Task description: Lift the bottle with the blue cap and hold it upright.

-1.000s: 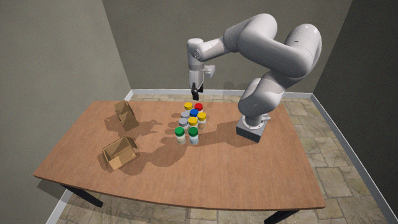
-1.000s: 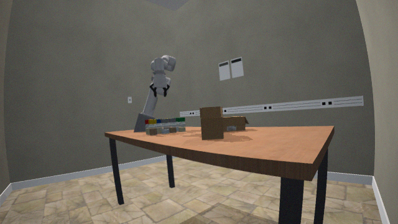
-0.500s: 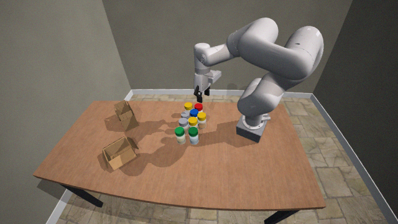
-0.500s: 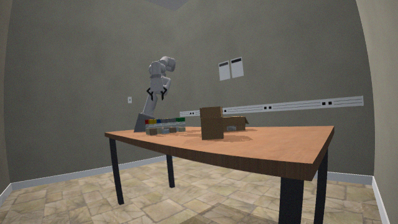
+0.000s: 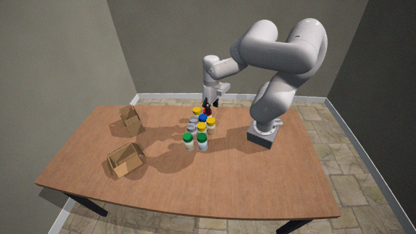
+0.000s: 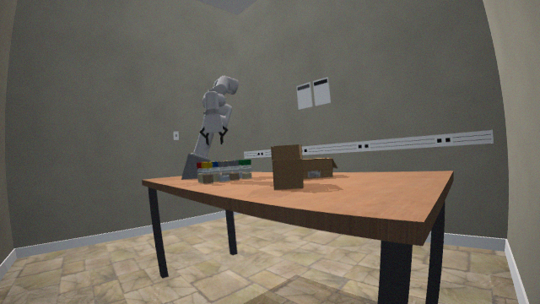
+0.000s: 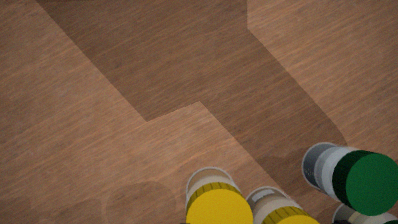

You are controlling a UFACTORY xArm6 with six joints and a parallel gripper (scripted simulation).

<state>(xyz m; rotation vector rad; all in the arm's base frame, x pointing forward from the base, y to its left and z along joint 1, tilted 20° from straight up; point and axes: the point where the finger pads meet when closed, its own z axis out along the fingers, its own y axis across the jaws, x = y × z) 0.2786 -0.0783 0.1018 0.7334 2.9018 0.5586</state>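
Observation:
The blue-capped bottle (image 5: 203,117) stands upright in the middle of a tight cluster of bottles on the wooden table. Around it are a red-capped bottle, yellow-capped ones (image 5: 196,110) (image 5: 210,121) (image 5: 201,126), grey-capped ones (image 5: 194,120) and green-capped ones (image 5: 187,137) (image 5: 201,137). My gripper (image 5: 208,104) is open and empty, pointing down, above the far end of the cluster. In the exterior view the gripper (image 6: 213,136) hangs well above the row of bottles, with the blue cap (image 6: 215,164) below it. The wrist view shows only yellow caps (image 7: 218,205) and a green cap (image 7: 371,182); the blue cap is out of frame.
Two open cardboard boxes lie on the table's left side, one at the back (image 5: 131,120) and one nearer the front (image 5: 125,160). The arm's base (image 5: 264,131) stands to the right of the bottles.

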